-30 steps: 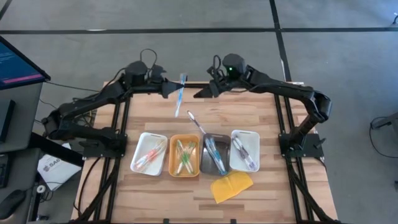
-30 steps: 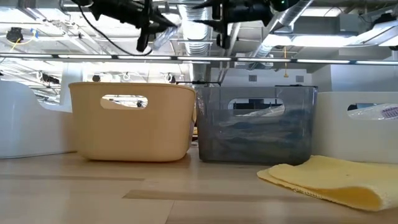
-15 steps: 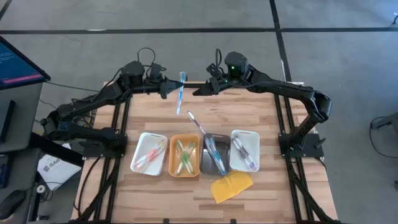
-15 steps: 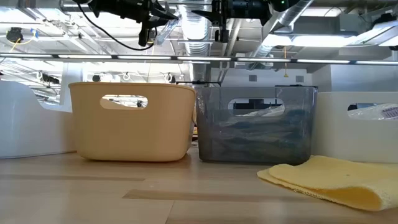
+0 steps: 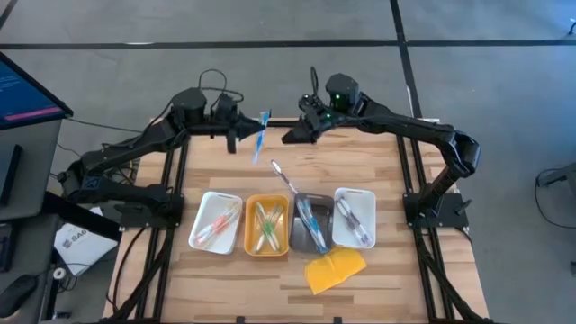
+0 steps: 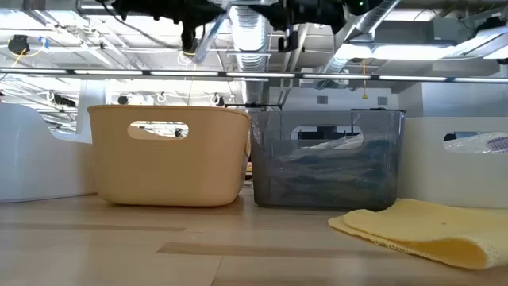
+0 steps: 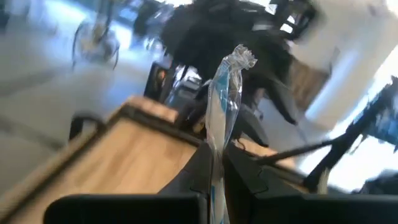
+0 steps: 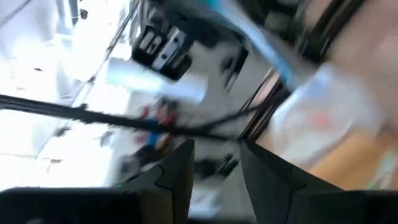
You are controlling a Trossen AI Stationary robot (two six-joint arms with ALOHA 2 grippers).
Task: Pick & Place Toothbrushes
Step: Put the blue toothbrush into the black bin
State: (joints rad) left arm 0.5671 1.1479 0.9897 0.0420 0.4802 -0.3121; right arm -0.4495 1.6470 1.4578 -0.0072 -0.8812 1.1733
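The left gripper [image 5: 236, 135] hangs high above the far edge of the wooden table [image 5: 216, 171], its two dark fingers pinched tight on a blue, plastic-wrapped toothbrush [image 5: 261, 135] that dangles from it. In the left wrist view the clear wrapper's crimped end sticks out beyond the fingertips [image 7: 205, 165]. Just across from it, the right gripper [image 5: 292, 135] points at the brush with its fingers parted and nothing between them.

It looks like a hand-over or a re-grip in mid-air. To do it well, the empty gripper should close squarely on the handle, away from the slippery wrapper tip, before the other lets go.

Below and nearer the table's front sit four rectangular trays [image 5: 265, 225], white, orange, grey and white, already holding brushes. One toothbrush [image 5: 283, 177] sticks up out of the grey one, leaning over its far rim.
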